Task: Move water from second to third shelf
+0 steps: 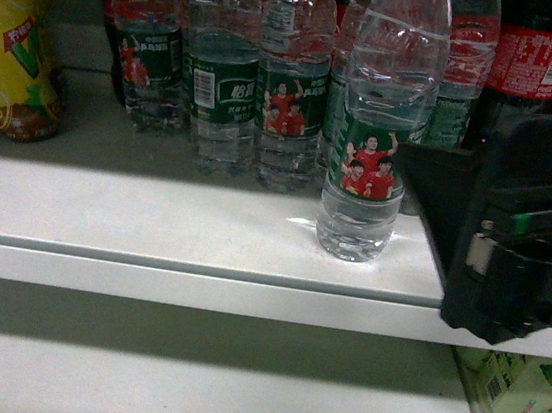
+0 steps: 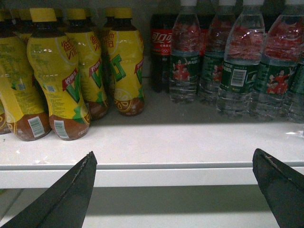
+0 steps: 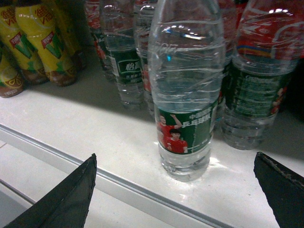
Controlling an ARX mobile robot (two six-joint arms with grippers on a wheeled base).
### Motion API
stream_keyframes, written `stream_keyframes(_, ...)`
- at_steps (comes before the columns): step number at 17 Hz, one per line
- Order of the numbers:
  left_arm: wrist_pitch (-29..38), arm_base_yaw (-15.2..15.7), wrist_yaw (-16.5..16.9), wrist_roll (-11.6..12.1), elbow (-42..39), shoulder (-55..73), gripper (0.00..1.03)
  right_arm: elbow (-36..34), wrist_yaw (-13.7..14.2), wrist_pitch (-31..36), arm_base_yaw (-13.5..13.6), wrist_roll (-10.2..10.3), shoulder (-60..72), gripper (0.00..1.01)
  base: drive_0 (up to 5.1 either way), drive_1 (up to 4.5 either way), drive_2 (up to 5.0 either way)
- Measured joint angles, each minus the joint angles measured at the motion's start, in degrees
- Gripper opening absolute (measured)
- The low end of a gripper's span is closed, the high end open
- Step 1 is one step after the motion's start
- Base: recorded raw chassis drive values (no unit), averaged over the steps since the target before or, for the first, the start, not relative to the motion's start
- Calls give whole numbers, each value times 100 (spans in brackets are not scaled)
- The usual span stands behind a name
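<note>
Both claws gape wide, gripping nothing: the right claw (image 3: 175, 190) faces the water bottle (image 3: 186, 90), its cap cut off; the left claw (image 2: 175, 187) faces the shelf (image 2: 152, 147).

Clear ribbed water bottle (image 1: 370, 127) is wrapped in a green label printed with white characters and red-shirted figures. Yellow bottles (image 2: 57, 76), far left, are marked with green and red graphics. Dark cola bottles (image 1: 536, 57) carry red labels. White shelf (image 1: 153, 222); black gripper fingers (image 3: 66, 199).

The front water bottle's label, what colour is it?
Green, with white characters and people in red shirts on the water bottle; clearest in the right wrist view.
</note>
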Motion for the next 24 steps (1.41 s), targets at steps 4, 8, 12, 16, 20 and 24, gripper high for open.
stream_keyframes(4, 0, 0, 0, 0, 0, 0, 98, 367, -7, -168, 66, 101, 234, 98, 0, 0, 0)
stream_keyframes(8, 0, 0, -2, 0, 0, 0, 98, 94, -625, 125, -275, 129, -68, 98, 0, 0, 0)
stream_keyframes(12, 0, 0, 0, 0, 0, 0, 98, -505, -1305, 455, -772, 0, -223, 98, 0, 0, 0)
stream_keyframes(16, 0, 0, 0, 0, 0, 0, 98, -581, -1255, 1263, -708, -101, 505, 98, 0, 0, 0)
stream_keyframes(20, 0, 0, 0, 0, 0, 0, 98, -76, -734, 1429, -223, -227, 1270, 98, 0, 0, 0)
stream_keyframes(24, 0, 0, 0, 2, 0, 0, 98, 380, -247, 1279, -44, -380, 1495, 98, 0, 0, 0)
